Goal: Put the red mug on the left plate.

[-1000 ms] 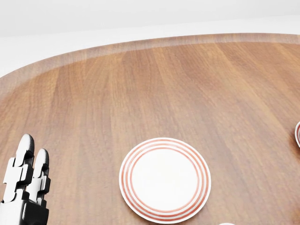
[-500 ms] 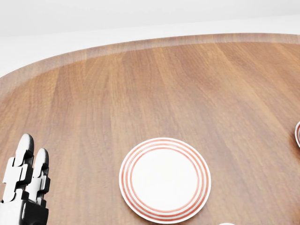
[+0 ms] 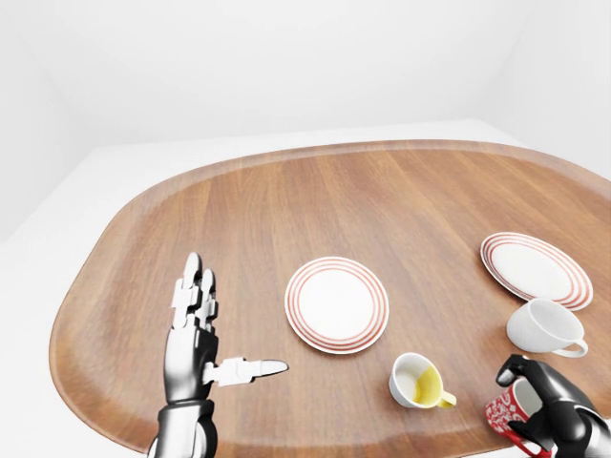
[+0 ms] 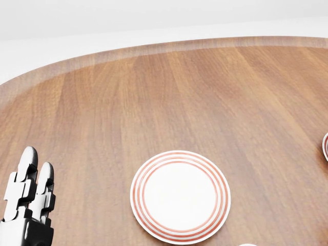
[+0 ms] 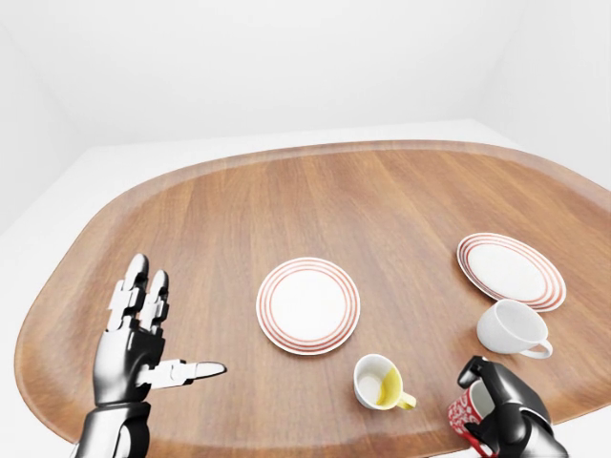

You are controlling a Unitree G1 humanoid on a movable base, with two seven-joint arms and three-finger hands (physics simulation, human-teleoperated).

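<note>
The red mug (image 3: pixel 501 416) with white specks shows at the bottom right of the left-eye view, near the table's near edge. My right hand (image 3: pixel 546 408) curls its dark fingers round the mug; both also show in the right-eye view (image 5: pixel 464 410). Whether the mug rests on the table or is lifted I cannot tell. The left plate (image 3: pixel 336 304), white with red rings, lies near the table's middle and is bare. It also shows in the head view (image 4: pixel 180 196). My left hand (image 3: pixel 215 329) is open and empty, fingers up, left of that plate.
A second red-ringed plate (image 3: pixel 535 269) lies at the right. A white mug (image 3: pixel 544 327) stands just below it. A white mug with a yellow inside (image 3: pixel 417 380) lies on its side between the left plate and the red mug. The wooden table (image 3: pixel 382 200) is oval.
</note>
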